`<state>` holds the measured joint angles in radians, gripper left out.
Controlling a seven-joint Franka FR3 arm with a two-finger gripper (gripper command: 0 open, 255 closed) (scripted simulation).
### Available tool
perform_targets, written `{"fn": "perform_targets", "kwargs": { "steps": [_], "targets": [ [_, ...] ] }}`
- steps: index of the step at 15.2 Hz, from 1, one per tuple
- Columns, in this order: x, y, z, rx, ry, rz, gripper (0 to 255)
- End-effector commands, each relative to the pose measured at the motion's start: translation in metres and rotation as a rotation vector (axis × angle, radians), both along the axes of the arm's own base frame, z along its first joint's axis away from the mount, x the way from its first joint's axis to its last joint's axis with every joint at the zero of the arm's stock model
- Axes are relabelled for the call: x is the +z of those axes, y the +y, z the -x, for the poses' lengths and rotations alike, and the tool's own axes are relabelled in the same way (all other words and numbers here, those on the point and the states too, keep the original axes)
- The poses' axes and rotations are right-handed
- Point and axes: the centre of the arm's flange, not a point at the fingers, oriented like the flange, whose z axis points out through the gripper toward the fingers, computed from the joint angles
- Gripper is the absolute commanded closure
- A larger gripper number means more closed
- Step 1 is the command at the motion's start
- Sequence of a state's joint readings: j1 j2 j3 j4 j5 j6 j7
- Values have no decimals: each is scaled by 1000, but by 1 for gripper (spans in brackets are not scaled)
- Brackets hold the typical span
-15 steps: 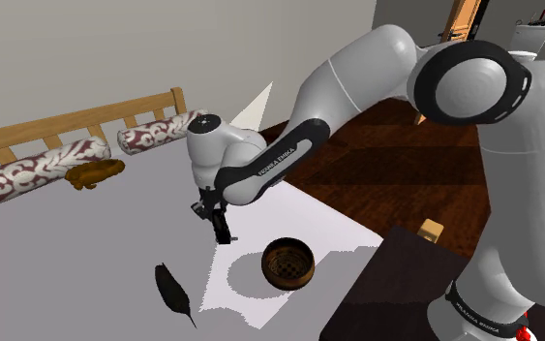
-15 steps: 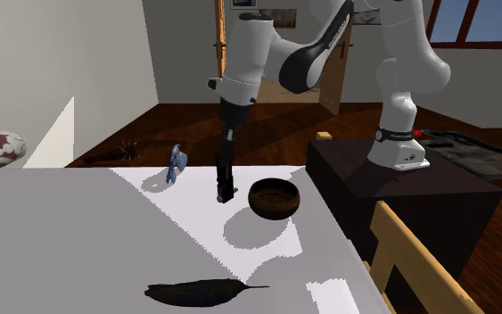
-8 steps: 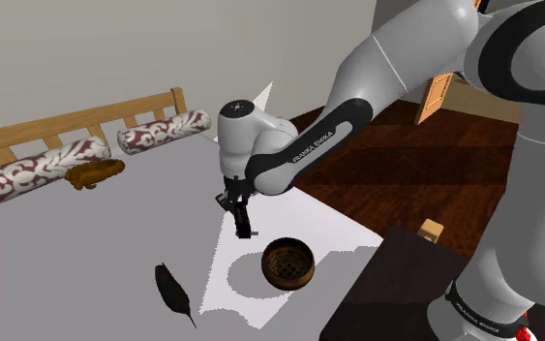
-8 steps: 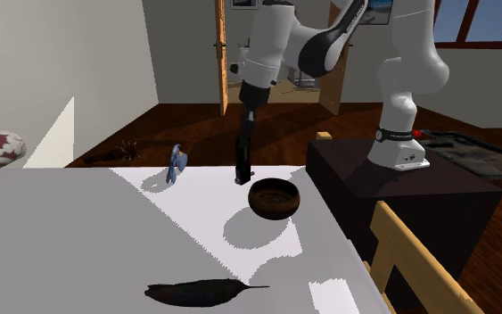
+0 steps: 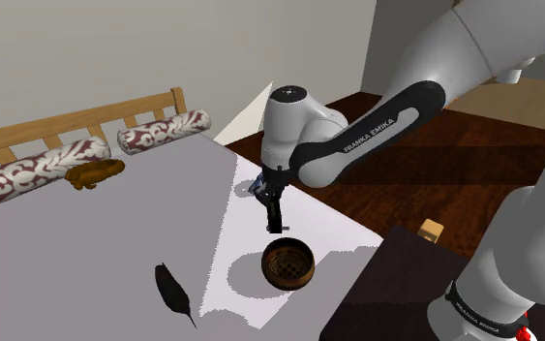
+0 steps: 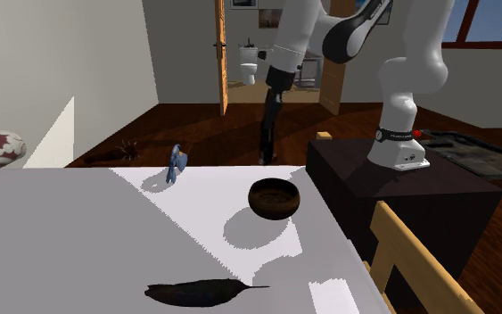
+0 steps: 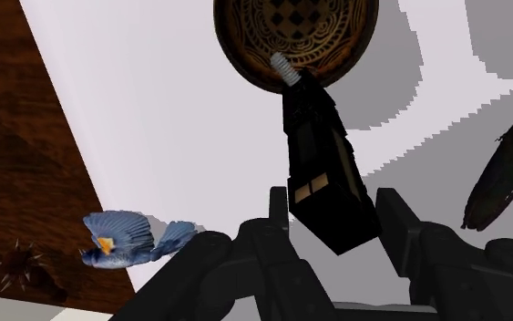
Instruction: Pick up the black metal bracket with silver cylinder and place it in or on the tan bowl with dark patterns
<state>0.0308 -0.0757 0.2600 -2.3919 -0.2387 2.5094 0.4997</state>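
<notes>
Holding the bracket [image 7: 318, 155] tight between its two fingers, the gripper [image 7: 334, 196] hangs in the air over the table [image 5: 86, 242]. The bracket is long and black, with a small silver tip [image 7: 282, 66] at the far end. It hangs almost straight down, tip lowest. The bowl [image 5: 288, 263] sits on the table, lower down and a little to one side of the tip, toward the stand [image 5: 381, 291]. Seen from the hand, the tip just reaches the bowl's edge, not its middle. The bowl has nothing in it. I think the hand must slide over the bowl's middle, then go down and let go. A bird [image 6: 177, 165] and a feather [image 6: 200, 290] lie well apart from it.
</notes>
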Motion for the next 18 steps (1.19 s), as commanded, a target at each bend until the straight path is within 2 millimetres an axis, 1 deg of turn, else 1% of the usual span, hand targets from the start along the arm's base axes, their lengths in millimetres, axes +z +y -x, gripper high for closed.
{"fn": "perform_targets", "kwargs": {
  "steps": [1,2,18],
  "targets": [
    [6,-17,20,0,0,0,255],
    [12,-30,35,0,0,0,255],
    [-72,-30,35,0,0,0,255]
  ]
}}
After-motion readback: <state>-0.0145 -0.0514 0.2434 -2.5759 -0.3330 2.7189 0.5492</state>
